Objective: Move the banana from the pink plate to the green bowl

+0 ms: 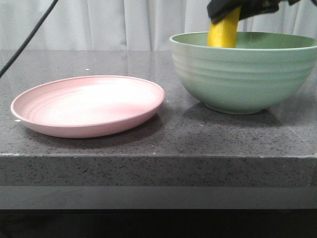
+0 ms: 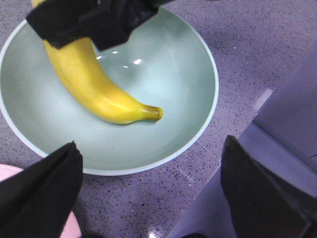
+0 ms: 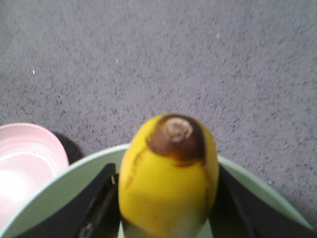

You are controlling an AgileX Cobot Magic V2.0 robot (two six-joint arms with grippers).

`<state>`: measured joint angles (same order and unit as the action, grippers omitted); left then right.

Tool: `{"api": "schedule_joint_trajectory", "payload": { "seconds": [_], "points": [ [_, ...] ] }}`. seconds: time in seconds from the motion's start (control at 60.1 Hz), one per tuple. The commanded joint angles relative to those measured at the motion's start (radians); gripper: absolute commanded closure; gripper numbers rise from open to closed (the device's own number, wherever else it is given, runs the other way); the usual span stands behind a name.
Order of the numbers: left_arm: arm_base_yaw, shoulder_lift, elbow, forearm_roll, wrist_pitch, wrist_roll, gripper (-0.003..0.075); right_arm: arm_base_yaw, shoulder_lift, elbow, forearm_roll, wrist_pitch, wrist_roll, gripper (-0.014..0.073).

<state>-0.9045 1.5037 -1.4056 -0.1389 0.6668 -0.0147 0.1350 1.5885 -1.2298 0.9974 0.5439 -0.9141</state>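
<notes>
The yellow banana (image 1: 224,32) hangs steeply in my right gripper (image 1: 237,10), its lower end down inside the green bowl (image 1: 245,74). In the left wrist view, the banana (image 2: 94,84) reaches into the bowl (image 2: 168,69) with its dark tip low over the bottom; I cannot tell if it touches. In the right wrist view, my right gripper (image 3: 168,198) has both jaws against the banana (image 3: 168,168). The pink plate (image 1: 89,104) is empty, left of the bowl. My left gripper (image 2: 148,193) is open and empty above the table beside the bowl; it is out of the front view.
A black cable (image 1: 29,37) crosses the back left corner. The table's front edge (image 1: 158,156) runs close to plate and bowl. The table edge (image 2: 270,96) also shows beside the bowl in the left wrist view. White curtains hang behind.
</notes>
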Motion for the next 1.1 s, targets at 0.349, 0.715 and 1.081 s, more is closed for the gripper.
{"api": "schedule_joint_trajectory", "payload": {
  "seconds": [0.349,0.715,1.081],
  "points": [
    [-0.007,-0.039,-0.033,-0.012,-0.058,0.001,0.0154,-0.001,-0.027,-0.038,0.028,-0.010,-0.008,0.0183],
    [-0.007,-0.039,-0.033,-0.012,-0.057,0.001,0.0154,-0.003,-0.036,-0.038,0.028,-0.005,-0.008,0.0146],
    [0.103,-0.109,-0.047,0.121,-0.057,-0.029,0.0155,-0.081,-0.284,-0.022,-0.072,0.048,0.028,0.0158]
  ]
}}
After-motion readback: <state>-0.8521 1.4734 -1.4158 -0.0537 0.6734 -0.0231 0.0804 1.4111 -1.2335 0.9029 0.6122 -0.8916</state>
